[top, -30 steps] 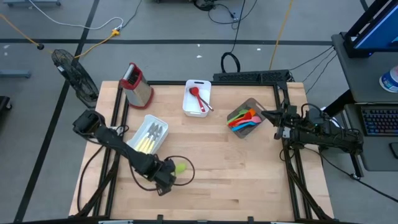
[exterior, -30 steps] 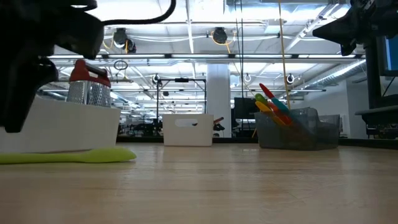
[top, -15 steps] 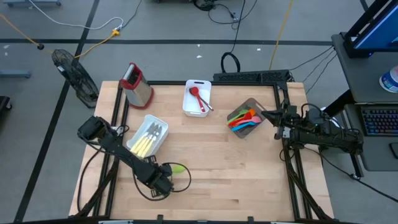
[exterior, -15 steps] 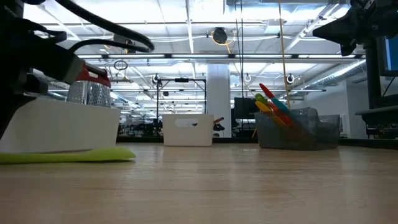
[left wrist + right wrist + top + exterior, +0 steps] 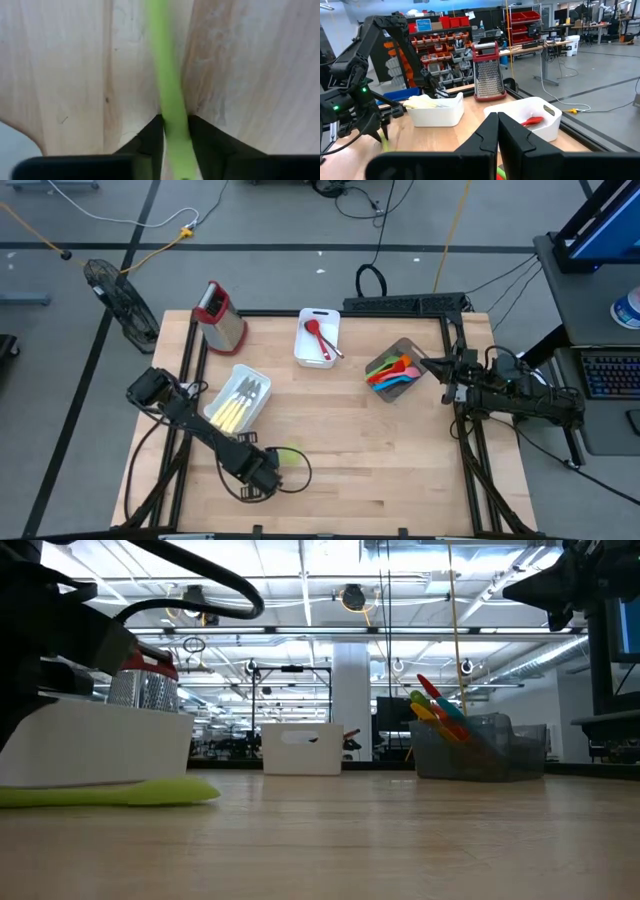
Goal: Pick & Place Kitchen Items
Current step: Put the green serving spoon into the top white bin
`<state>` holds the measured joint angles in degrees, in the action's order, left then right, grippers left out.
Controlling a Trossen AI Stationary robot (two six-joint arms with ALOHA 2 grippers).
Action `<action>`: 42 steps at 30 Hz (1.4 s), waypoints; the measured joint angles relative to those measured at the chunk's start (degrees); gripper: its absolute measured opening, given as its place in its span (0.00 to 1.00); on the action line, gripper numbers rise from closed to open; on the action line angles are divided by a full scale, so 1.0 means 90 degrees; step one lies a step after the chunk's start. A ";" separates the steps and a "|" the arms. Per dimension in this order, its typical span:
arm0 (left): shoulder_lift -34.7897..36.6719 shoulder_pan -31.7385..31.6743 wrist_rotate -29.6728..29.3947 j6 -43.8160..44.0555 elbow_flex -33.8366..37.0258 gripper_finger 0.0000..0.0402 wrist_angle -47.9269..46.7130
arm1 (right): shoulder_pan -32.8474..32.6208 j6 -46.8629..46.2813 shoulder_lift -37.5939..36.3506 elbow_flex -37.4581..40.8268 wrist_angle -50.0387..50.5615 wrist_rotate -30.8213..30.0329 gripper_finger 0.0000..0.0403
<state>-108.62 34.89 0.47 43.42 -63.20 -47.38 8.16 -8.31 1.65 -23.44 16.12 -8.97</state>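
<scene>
A lime-green utensil (image 5: 290,455) lies flat on the wooden table near its front left; in the low view it shows as a flat green strip (image 5: 110,792). My left gripper (image 5: 262,470) stands over its handle end, pointing down, and is closing around the handle (image 5: 175,120). My right gripper (image 5: 435,366) waits raised at the table's right edge, its fingers shut (image 5: 496,125) with nothing between them. My left gripper has the green utensil's slim handle (image 5: 170,107) between its two fingers (image 5: 152,132), one on each long side. The fingers come from above, pointing down, and lie across the handle. The utensil lies flat on the table.
A white bin of pale-yellow cutlery (image 5: 238,398) sits just beyond the left gripper. A steel grater with a red top (image 5: 218,315) stands at the far left, a white bin with a red spoon (image 5: 318,337) at the far middle, and a grey bin of coloured utensils (image 5: 395,370) at the right.
My left gripper has sunk toward the table over the green utensil's handle and has rolled about its own axis. The utensil has stayed on the table.
</scene>
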 joint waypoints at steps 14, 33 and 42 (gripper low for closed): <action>-0.0014 -0.0267 0.0317 0.0653 -0.0177 0.09 0.0052 | -0.0001 0.0000 0.0000 0.0000 0.0002 -0.0002 0.01; -0.0086 -0.0842 -0.0093 0.0636 -0.0724 0.09 0.1912 | 0.0000 0.0000 0.0000 0.0000 0.0002 -0.0002 0.01; -0.0068 -0.1277 0.0072 0.0327 -0.0726 0.09 0.2720 | -0.0002 0.0000 0.0002 0.0000 0.0002 0.0000 0.01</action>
<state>-109.23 23.40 1.12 46.36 -69.73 -22.90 8.14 -8.32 1.67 -23.44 16.14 -8.97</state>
